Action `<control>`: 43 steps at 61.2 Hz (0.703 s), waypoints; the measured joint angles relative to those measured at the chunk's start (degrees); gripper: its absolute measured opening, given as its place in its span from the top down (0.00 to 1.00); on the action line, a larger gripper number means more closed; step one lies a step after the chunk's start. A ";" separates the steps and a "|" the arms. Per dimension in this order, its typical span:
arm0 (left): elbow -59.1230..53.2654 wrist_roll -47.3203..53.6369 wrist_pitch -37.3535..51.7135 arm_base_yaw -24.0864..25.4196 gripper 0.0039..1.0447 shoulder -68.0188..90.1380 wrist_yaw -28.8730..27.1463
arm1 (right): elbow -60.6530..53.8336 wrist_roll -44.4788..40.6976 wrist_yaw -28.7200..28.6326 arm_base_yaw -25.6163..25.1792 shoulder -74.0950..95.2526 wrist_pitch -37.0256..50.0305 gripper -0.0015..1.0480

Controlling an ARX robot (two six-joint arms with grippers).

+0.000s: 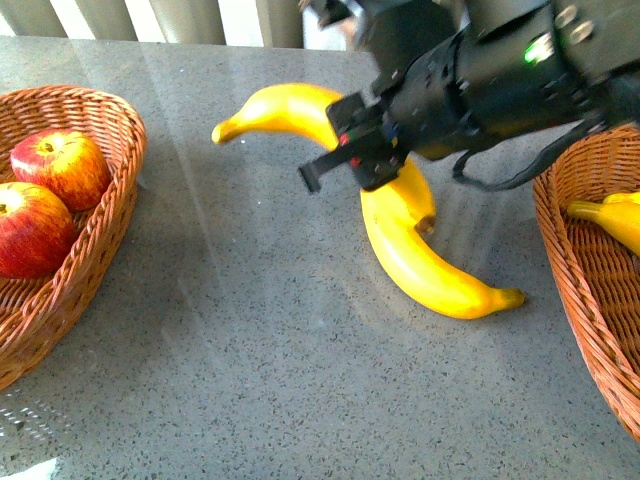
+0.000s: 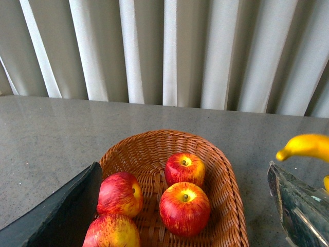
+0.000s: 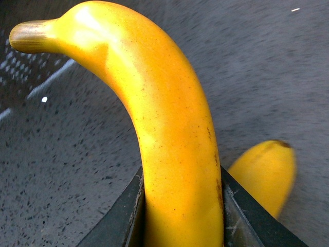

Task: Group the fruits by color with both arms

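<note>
My right gripper [image 1: 352, 150] is shut on a yellow banana [image 1: 285, 108] above the grey table's middle; in the right wrist view this banana [image 3: 169, 144] fills the space between the gripper [image 3: 182, 206] fingers. A second banana [image 1: 430, 270] lies on the table just below it, also visible as the banana [image 3: 264, 172] beside the held one. Four red apples [image 1: 60, 165] [image 1: 30, 228] rest in the left wicker basket [image 1: 110, 250]. My left gripper [image 2: 183, 172] hangs open above that basket [image 2: 226, 175], over several apples [image 2: 185, 208], holding nothing.
A right wicker basket [image 1: 590, 300] holds another banana [image 1: 610, 220]. The grey stone table [image 1: 250, 350] stretches between the two baskets. Pale vertical blinds [image 2: 164, 51] stand behind the table's far edge.
</note>
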 joint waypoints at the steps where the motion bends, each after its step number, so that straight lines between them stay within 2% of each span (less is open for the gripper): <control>1: 0.00 0.00 0.02 0.00 0.09 0.00 0.02 | -0.59 1.05 0.57 -0.44 -1.33 0.15 0.72; 15: 0.00 0.00 0.02 0.00 0.09 0.00 0.00 | -9.70 13.70 7.52 -7.72 -17.77 -0.57 0.72; 30: 0.00 0.00 0.00 0.00 0.09 0.00 0.02 | -22.97 20.59 14.73 -16.59 -29.16 -2.93 0.72; 43: 0.00 0.00 0.02 0.00 0.09 0.00 0.00 | -29.73 26.32 19.69 -19.39 -31.85 -6.69 0.72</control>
